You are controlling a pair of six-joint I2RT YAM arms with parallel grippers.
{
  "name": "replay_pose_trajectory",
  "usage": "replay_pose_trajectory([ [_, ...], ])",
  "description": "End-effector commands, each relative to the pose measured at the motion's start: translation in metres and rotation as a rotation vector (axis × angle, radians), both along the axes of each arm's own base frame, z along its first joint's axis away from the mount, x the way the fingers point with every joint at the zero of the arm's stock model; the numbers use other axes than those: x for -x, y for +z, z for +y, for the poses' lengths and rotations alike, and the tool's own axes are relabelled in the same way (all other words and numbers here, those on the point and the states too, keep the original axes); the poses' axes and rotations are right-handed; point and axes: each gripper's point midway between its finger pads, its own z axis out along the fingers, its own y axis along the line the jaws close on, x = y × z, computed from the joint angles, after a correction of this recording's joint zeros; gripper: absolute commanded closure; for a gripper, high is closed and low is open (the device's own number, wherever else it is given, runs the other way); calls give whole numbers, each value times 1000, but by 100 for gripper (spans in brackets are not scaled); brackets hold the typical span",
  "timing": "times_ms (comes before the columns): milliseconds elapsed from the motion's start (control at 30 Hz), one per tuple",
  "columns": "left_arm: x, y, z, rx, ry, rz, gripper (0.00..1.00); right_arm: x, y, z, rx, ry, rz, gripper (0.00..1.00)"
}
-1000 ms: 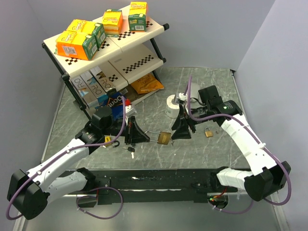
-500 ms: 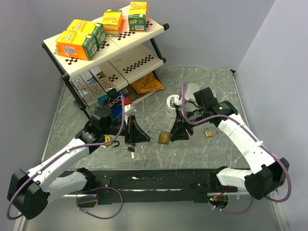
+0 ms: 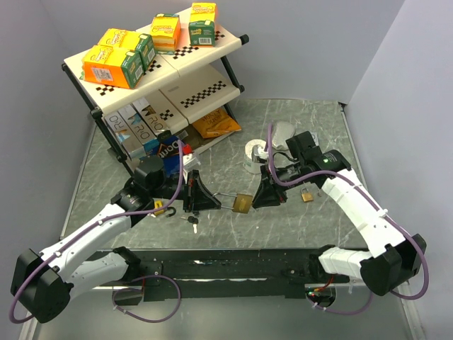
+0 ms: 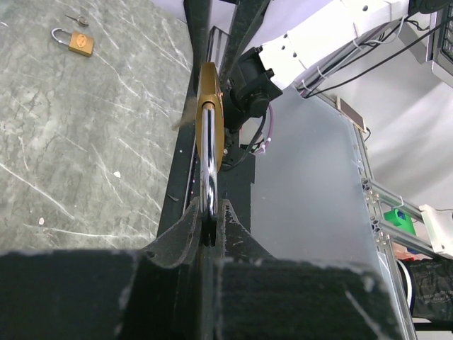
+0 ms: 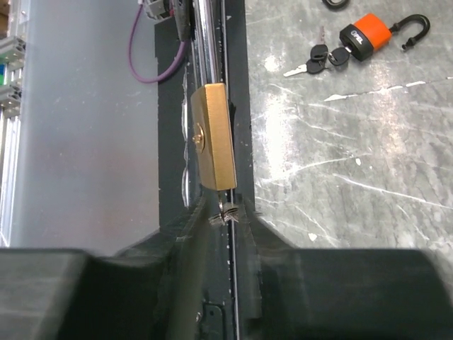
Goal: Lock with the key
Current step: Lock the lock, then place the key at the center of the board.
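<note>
Since a moment ago the right claw (image 3: 263, 196) has slid in toward the brass padlock (image 3: 241, 204) and narrowed its fingers around the key (image 5: 228, 212) sticking out of its base; whether they truly pinch it yet I cannot tell. The left claw (image 3: 200, 202) is pressed tight on the shackle (image 4: 207, 170), holding the padlock up off the table (image 3: 297, 127) between both arms. The key looks seated, so I'd judge that gripping and turning it is what remains.
</note>
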Motion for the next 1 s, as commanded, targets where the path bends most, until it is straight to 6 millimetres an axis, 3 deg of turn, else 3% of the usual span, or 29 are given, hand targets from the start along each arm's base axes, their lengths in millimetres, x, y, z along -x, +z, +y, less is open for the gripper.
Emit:
replay_pose_trajectory([
  [0, 2, 47, -2, 108, -42, -145, 99, 6, 13, 4, -61, 34, -10, 80],
  [100, 0, 48, -2, 108, -27, -146, 99, 7, 11, 3, -55, 35, -1, 98],
  [133, -1, 49, -2, 111, -19, -146, 99, 7, 10, 2, -50, 36, 1, 100],
  [333, -15, 51, 6, 123, 31, -130, 99, 13, -4, -8, 3, 16, -4, 100],
  [567, -32, 63, 17, 122, 65, -169, 99, 5, -25, -29, 85, -44, -22, 100],
  [767, -45, 59, 26, 100, 105, -170, 99, -22, -52, -58, 199, -165, -17, 100],
  [967, -56, 44, 25, 62, 142, -131, 99, -73, -119, -107, 464, -387, 10, 100],
])
